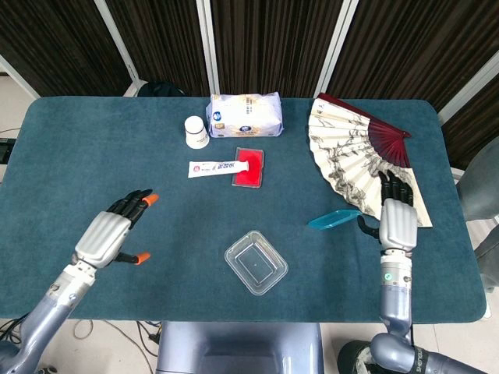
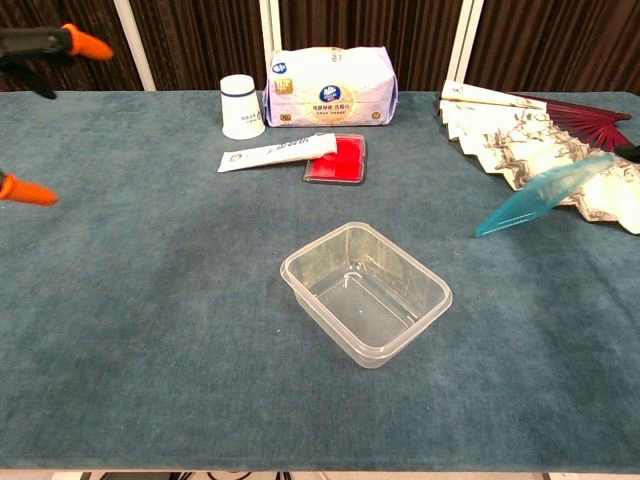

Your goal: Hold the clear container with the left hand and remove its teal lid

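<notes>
Right hand (image 1: pixel 397 220) pinches the thin teal plastic lid (image 1: pixel 334 219) tilted, well right of the clear rectangular container (image 1: pixel 256 262); left hand (image 1: pixel 115 231) is spread, empty.

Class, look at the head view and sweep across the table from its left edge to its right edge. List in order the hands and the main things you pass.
left hand → paper cup → clear container → teal lid → right hand. The toothpaste tube, red box, tissue pack and fan overlap these in left-right span, so I leave them out.
</notes>
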You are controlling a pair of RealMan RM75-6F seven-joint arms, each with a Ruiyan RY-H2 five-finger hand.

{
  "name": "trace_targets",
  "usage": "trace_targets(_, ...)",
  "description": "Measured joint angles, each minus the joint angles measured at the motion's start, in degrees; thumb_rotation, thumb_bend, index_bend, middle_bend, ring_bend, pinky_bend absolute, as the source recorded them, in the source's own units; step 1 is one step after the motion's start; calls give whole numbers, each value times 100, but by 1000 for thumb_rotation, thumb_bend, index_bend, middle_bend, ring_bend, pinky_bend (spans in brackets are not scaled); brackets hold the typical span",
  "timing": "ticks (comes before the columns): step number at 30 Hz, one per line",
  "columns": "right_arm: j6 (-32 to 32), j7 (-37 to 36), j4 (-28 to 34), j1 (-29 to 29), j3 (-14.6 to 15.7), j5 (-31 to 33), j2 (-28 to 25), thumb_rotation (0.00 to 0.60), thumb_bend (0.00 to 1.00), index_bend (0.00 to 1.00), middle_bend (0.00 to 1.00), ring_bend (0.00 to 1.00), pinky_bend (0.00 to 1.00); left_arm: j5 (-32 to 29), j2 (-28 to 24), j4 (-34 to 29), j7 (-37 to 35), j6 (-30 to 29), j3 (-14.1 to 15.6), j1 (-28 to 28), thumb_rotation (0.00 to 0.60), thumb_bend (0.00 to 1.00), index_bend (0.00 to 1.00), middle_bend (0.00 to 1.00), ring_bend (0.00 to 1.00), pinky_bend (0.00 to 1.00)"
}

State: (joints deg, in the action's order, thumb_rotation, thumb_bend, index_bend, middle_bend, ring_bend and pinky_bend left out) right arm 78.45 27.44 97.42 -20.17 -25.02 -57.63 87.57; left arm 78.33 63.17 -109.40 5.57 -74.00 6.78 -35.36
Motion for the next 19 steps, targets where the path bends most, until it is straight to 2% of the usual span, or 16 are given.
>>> trace_targets(5,-47,-155,228,173,114,-52,-514,600,336,0,0,0,0,381,-133,39,69,-381,269,512,600,0,0,0,0,137)
trace_targets(9,-91,-395,387,424,354,-278,-1070,600,336,0,0,0,0,639,-235,123,54,-682,463,926,600,0,0,0,0,124)
trace_targets(12,-113,-734,492,676,634,-623,-1545,600,322,0,0,0,0,817,-271,291,43,-954,591,1267,600,0,0,0,0,114)
trace_targets(19,90,-1499,570,1283,1409,-1850,-2433,600,207,0,0,0,0,1054,-184,1108,153,-1578,744,2076,600,0,0,0,0,0)
